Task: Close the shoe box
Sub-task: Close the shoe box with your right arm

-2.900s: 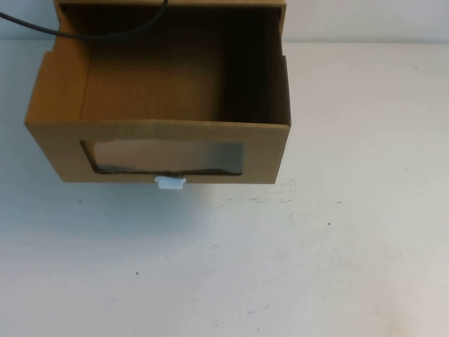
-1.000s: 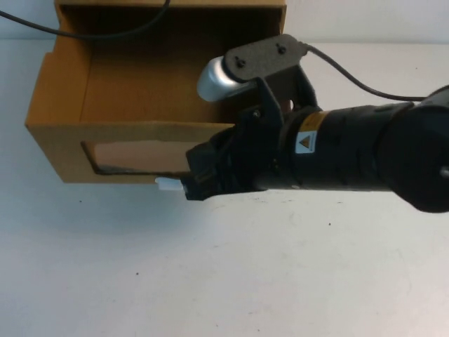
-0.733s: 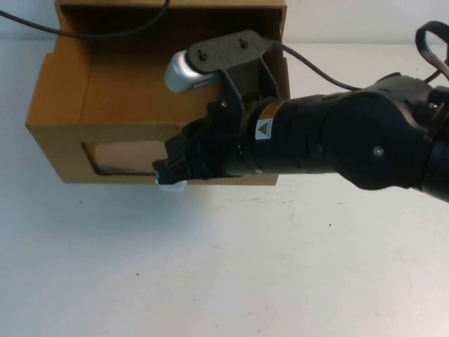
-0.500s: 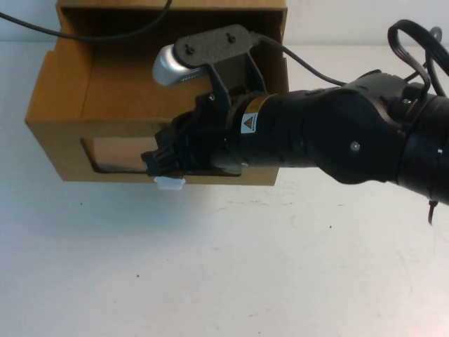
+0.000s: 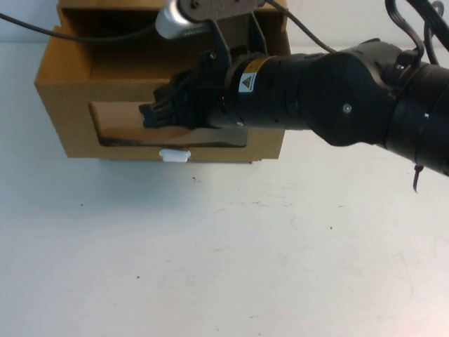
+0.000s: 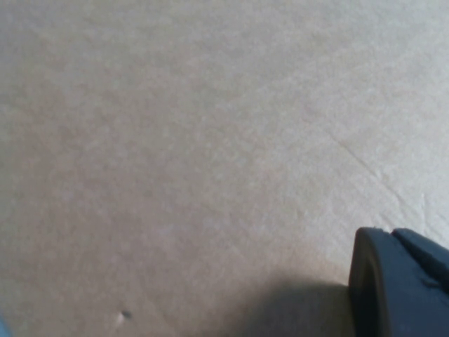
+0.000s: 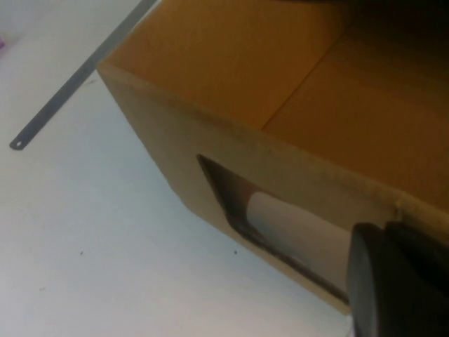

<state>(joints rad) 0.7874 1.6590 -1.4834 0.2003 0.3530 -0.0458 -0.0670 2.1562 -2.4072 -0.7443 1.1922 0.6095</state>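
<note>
The shoe box (image 5: 70, 126) is a brown cardboard drawer with a window (image 5: 119, 123) in its front panel and a white tab (image 5: 175, 155) below it. The drawer stands partly out of its sleeve at the table's far left. My right gripper (image 5: 151, 116) reaches in from the right and rests shut against the front panel at the window. The right wrist view shows the same panel (image 7: 175, 140) and window (image 7: 280, 217) beside the right gripper (image 7: 393, 281). My left gripper (image 6: 396, 281) is out of the high view. It is shut, close against a plain cardboard surface (image 6: 175, 140).
A black cable (image 5: 42, 28) runs over the box's far left corner. The white table (image 5: 224, 260) stretches in front of the box. A thin grey strip (image 7: 77, 77) lies on the table beside the box. My right arm (image 5: 337, 98) covers the box's right half.
My right arm came in from the right and moved left along the front panel. The drawer front has since slid away from me, into the sleeve.
</note>
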